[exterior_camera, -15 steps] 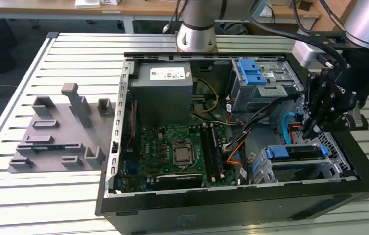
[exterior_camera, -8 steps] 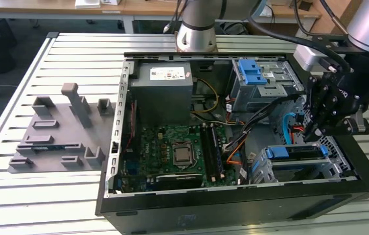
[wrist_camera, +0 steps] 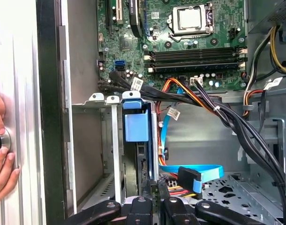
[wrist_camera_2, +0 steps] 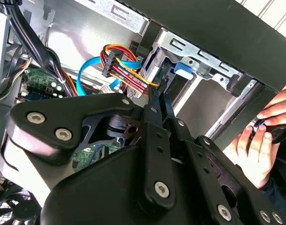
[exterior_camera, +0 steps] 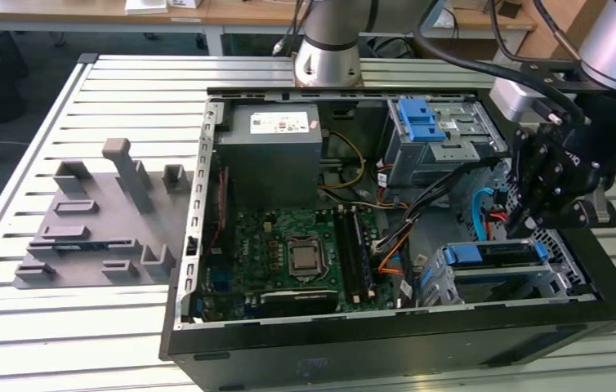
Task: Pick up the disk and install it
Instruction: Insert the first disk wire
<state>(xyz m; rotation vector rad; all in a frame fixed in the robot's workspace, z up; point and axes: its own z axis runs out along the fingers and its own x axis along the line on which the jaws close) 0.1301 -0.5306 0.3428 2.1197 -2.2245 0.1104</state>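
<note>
In the exterior view, a slatted metal table carries an open black computer case and a grey moulded fixture. Wooden desks stand behind. The arm's gripper hangs inside the case, its fingers pointing down. Just beyond the fingertips, a drive cage holds the disk, which shows as a blue carrier strip. The green motherboard lies well away from the fingers, with a grey metal box past it. The arm blocks that corner, so the gap between the fingers is hard to judge here.

In the second wrist view, the gripper has its fingers drawn together at the tips, with the disk's edge between them. Straight ahead of the tips, a blue piece of the disk sits in the metal cage. A bundle of coloured wires runs just beside the tips. A person's hand rests outside the case wall. The gripper's black body hides the case floor.

In the first wrist view, the gripper is cut off at the frame edge. Ahead of it, the disk stands edge-on in the cage, its silver body hidden. A blue flat cable lies near the fingers, and a hand is well off to one side.
</note>
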